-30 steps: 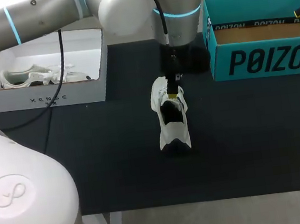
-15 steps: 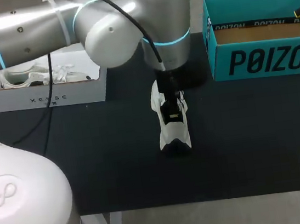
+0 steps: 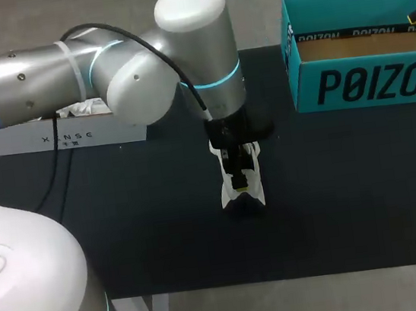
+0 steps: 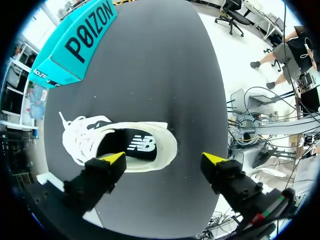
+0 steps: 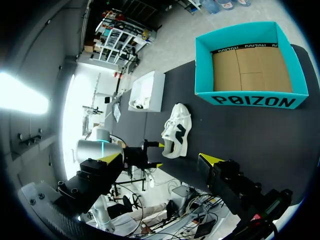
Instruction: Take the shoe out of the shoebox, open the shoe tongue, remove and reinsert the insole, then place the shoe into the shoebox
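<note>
On the matte black table [image 3: 350, 183], mid-frame, a white shoe [image 3: 230, 198] stands on its sole. Its smooth rim curves around a dark insole [image 4: 125, 142], and the laces [image 4: 75, 137] are loose. The left gripper [image 4: 164, 158] hangs right over it, fingers spread wide. One yellow tip is above the opening's edge and the other is past the heel; contact cannot be made out. Its arm hides most of the white box [image 3: 67, 135] at left. At upper right sits the teal cardboard box [image 3: 367, 81]. The right gripper [image 5: 160, 159] hovers high, fingers apart, holding nothing.

The black table [image 3: 350, 183] carries a white shoe [image 5: 176, 128], a teal shoebox [image 3: 367, 82] and a white box [image 3: 67, 135].
</note>
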`<act>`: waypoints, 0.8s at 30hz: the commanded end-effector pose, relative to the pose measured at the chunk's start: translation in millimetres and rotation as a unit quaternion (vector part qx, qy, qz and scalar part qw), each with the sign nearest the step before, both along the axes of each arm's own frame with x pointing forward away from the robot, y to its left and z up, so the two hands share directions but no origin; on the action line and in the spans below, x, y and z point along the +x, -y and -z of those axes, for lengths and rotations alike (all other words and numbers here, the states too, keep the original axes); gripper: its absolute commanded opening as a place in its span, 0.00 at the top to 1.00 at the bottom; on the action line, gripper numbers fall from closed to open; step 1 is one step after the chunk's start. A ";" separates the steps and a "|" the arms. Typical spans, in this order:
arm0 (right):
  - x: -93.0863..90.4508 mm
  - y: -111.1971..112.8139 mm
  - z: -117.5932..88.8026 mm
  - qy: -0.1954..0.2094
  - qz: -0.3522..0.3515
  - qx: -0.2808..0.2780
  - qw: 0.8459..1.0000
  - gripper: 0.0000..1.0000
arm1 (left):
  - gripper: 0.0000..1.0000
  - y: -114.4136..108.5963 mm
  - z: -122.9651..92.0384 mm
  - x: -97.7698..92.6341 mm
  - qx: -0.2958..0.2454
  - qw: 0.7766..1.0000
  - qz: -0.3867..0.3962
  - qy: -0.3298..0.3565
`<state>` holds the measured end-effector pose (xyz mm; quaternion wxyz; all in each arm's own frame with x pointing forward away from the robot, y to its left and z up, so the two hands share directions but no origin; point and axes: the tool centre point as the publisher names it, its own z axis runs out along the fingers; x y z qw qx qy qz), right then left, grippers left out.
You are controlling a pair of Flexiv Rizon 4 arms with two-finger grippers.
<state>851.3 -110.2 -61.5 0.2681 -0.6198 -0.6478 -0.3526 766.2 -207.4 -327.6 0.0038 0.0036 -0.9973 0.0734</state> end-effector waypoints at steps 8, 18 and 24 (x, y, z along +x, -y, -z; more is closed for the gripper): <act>1.5 -0.1 0.0 -0.001 -0.001 -0.001 1.000 0.00 | 0.00 16.3 41.4 8.1 0.007 1.000 0.006 -0.002; 1.5 -0.1 0.0 -0.001 -0.001 -0.001 1.000 0.00 | 0.02 17.9 62.3 10.7 0.027 1.000 0.010 -0.011; 1.5 -0.1 0.0 -0.001 -0.001 -0.001 1.000 0.00 | 0.47 17.5 75.9 9.3 0.035 0.999 -0.001 -0.015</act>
